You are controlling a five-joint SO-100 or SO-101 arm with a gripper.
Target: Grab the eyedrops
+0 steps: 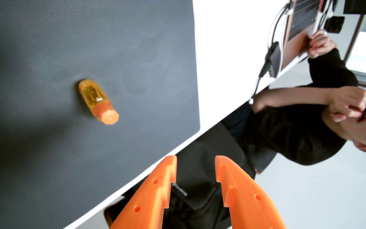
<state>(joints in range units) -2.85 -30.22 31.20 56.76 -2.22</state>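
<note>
Wrist view, tool: the orange tool [195, 159] enters from the bottom edge with its 2 fingers spread and nothing between them.
Wrist view, eyedrops: the eyedrops bottle [97, 102], amber body with an orange cap, lies on its side on the dark mat [45, 154], up and to the left of the tool, well apart from both fingertips.
Wrist view, progress: by my reading nothing of the grab is done; the tool sits off the bench [221, 55] edge, so reaching over, lining up and closing are all left.
Wrist view, surroundings: a person in a black sleeve [329, 68] is up and to the right of the tool, with a laptop [298, 19] beyond.
Wrist view, hard to make out: the tool's base is cut off by the frame; the bottle's label is too blurred to read; the dark thing below the fingertips I cannot identify.
</note>
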